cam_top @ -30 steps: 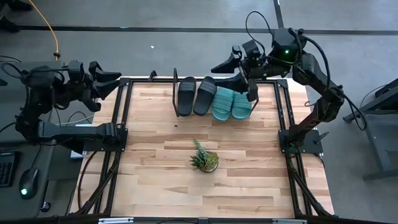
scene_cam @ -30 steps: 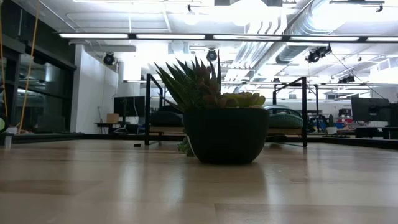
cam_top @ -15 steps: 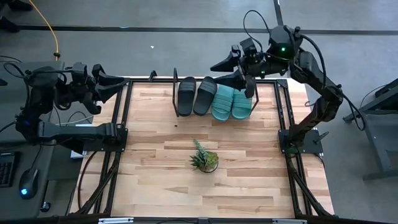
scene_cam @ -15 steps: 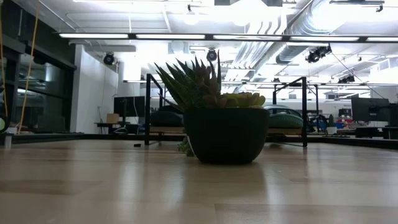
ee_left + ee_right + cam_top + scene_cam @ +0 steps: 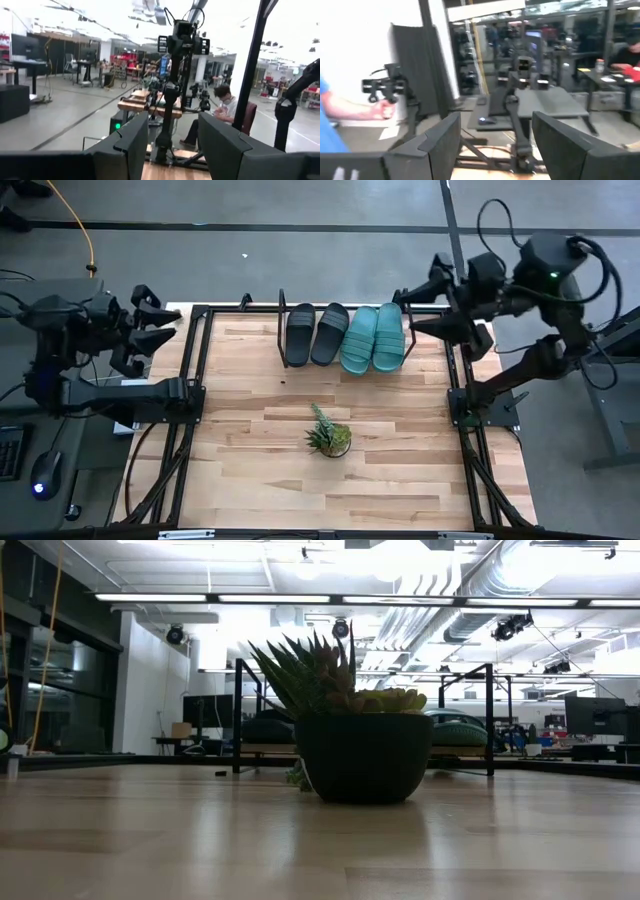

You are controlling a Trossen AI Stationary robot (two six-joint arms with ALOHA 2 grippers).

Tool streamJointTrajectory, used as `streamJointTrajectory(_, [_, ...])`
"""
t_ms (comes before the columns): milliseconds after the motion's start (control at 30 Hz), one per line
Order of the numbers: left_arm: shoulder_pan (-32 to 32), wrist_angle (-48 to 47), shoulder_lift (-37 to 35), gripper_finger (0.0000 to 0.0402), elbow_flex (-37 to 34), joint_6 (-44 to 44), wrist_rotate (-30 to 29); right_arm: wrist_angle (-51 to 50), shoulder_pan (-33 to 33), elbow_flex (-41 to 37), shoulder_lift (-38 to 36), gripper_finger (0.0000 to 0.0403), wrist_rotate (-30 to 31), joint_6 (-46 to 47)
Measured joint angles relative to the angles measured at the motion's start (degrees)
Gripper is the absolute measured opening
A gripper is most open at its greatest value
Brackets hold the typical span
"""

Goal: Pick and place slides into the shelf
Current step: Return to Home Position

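The shelf (image 5: 282, 320) stands at the table's far edge. Two black slides (image 5: 314, 333) and two teal slides (image 5: 373, 337) lie side by side on its board. In the low view, the shelf (image 5: 237, 715) and a teal slide (image 5: 458, 730) show behind the plant. My right gripper (image 5: 414, 310) hovers open beside the shelf's right end, over the table's far right corner, with nothing between its fingers (image 5: 435, 145). My left gripper (image 5: 152, 325) is open beyond the table's far left corner, and its fingers (image 5: 131, 145) are also empty.
A small spiky plant in a dark pot (image 5: 329, 438) stands mid-table, near the front of the shelf, and fills the middle of the low view (image 5: 350, 735). The right wrist view shows a person's hand (image 5: 376, 107) in the room beyond. Bare wood lies all around the plant.
My right gripper has drawn away from the teal slides at the shelf's right end, going toward the table's right edge and a little up, still open. My left gripper has pulled back slightly to the left, away from the table. The slides stay on the shelf.
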Motion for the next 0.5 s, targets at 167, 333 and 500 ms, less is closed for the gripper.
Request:
streamJointTrajectory(167, [0.00, 10.43, -7.26, 0.0156, -12.80, -1.49, 0.42, 2.86, 2.78, -6.77, -5.37, 0.0235, 5.50, -1.03])
streamJointTrajectory(333, [0.00, 21.93, -14.78, 0.0156, -26.89, -4.50, 4.33, 13.42, 3.82, -22.28, -14.02, 0.0235, 5.42, -1.20])
streamJointTrajectory(500, [0.00, 30.47, -20.47, 0.0156, -35.77, -5.11, 6.09, 29.78, 3.82, -42.47, -24.94, 0.0235, 5.21, -0.06])
